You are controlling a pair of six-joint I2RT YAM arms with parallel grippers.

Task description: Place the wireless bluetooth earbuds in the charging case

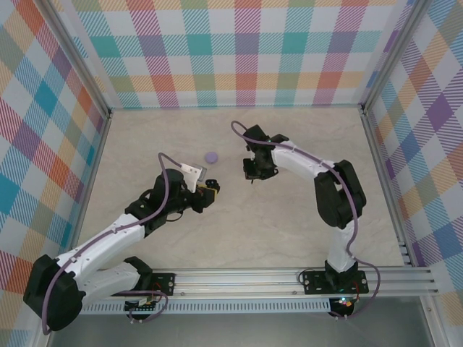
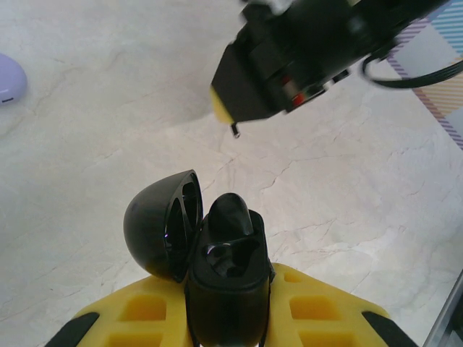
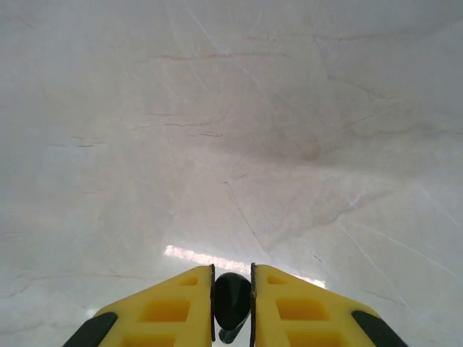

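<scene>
Left wrist cam: left end effector [image 2: 228, 329] is clamped on the black charging case [image 2: 226, 289], lid flipped open, with a black earbud [image 2: 231, 215] poking out of it. Right end effector [image 3: 231, 307] pinches a second black earbud [image 3: 231, 296] over the worktop [image 3: 217, 108]. Lavender case [image 1: 211, 156] sits further back.

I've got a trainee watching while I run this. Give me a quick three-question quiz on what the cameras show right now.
1. True or false: the lid of the black charging case held by the left gripper is shut.
2. What do the fingers of the right gripper pinch? A) a black earbud B) a lavender case C) nothing
3. What colour is the small round case lying on the table?

Key: 1 false, the lid stands open; 2 A; 3 lavender.
</scene>
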